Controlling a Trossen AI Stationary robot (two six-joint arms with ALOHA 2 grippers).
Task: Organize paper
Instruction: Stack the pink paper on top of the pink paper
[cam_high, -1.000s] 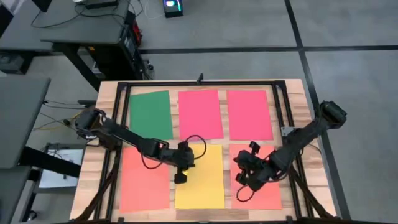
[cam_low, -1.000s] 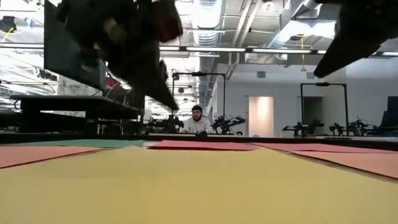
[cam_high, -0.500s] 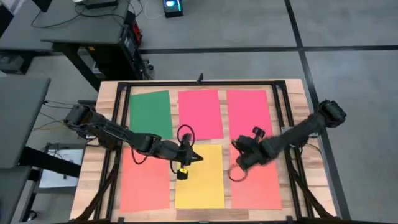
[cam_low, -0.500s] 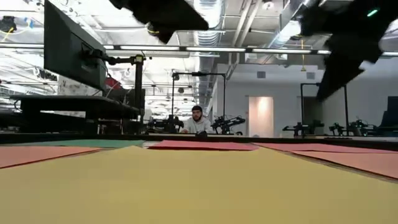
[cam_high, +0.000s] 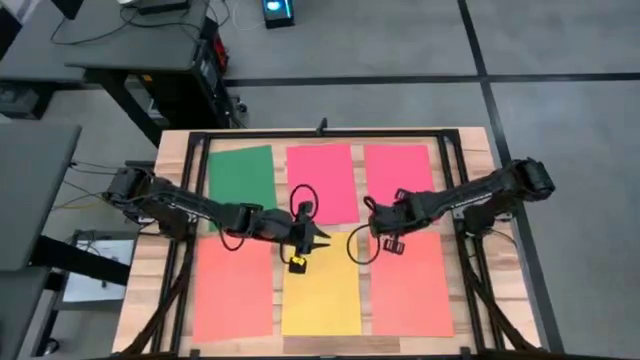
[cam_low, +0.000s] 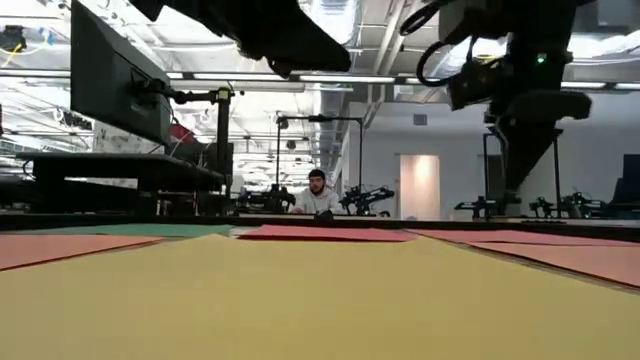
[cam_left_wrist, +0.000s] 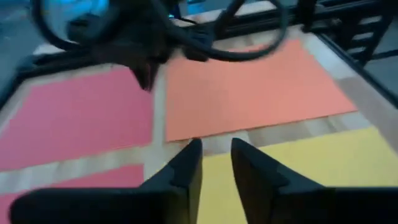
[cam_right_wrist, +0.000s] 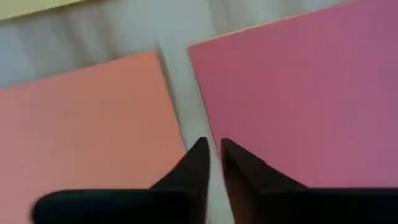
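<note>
— Paper everywhere! Where are all the sheets?
— Six lie flat on the table (cam_high: 472, 150). The green sheet (cam_high: 241, 182) and two pink-red sheets (cam_high: 321, 182) are at the far side. The yellow sheet (cam_high: 322, 293) is in the near row, with an orange sheet (cam_high: 232, 290) on each side.
— Where are the grippers?
— The left gripper (cam_high: 318, 240) hangs over the far edge of the yellow sheet. Its fingers (cam_left_wrist: 186, 171) have a small gap and hold nothing. The right gripper (cam_high: 376, 222) hangs by the gap between a pink-red and an orange sheet, fingers nearly together, empty.
</note>
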